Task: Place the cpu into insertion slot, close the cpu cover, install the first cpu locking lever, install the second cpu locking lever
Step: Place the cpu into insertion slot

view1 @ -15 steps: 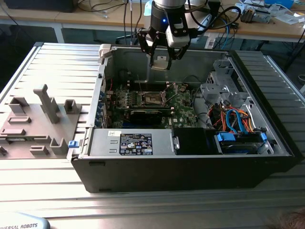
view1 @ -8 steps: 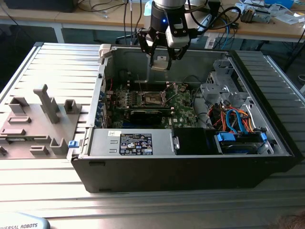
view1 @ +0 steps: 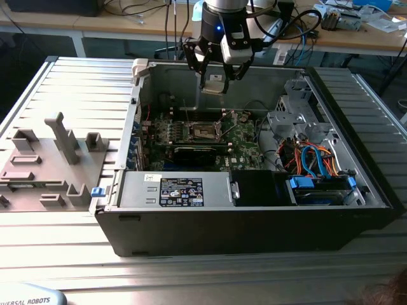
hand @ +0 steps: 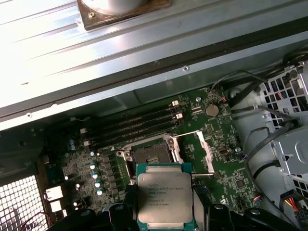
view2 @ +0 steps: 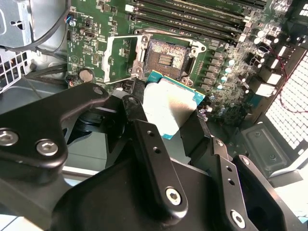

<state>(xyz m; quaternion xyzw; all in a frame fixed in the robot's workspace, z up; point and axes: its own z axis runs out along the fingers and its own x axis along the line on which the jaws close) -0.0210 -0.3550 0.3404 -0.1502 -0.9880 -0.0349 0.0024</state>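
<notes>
Your arm (view1: 224, 11) points straight down, its gripper (view1: 214, 81) hanging over the open case (view1: 254, 229) near its far edge. The jaws are clamped on the cpu (hand: 165, 199), above the insertion slot (hand: 149, 155) and clear of it. The cpu cover (hand: 204, 153) is swung open.

Arm: we see a silver-grey round wrist section (view1: 224, 5) above a black collar (view1: 230, 28) with a small blue light.
Gripper: we see a black gripper (view1: 214, 82) with angular linkage arms and a pale block on one side.
Links: in the second wrist view we see broad matte-black links (view2: 57, 120) with rounded ends.
Screws: we see silver round screws (view2: 47, 147) and recessed socket bolts (view2: 173, 195).
Cables: we see black cables (view1: 262, 24) looping off the wrist.
</notes>
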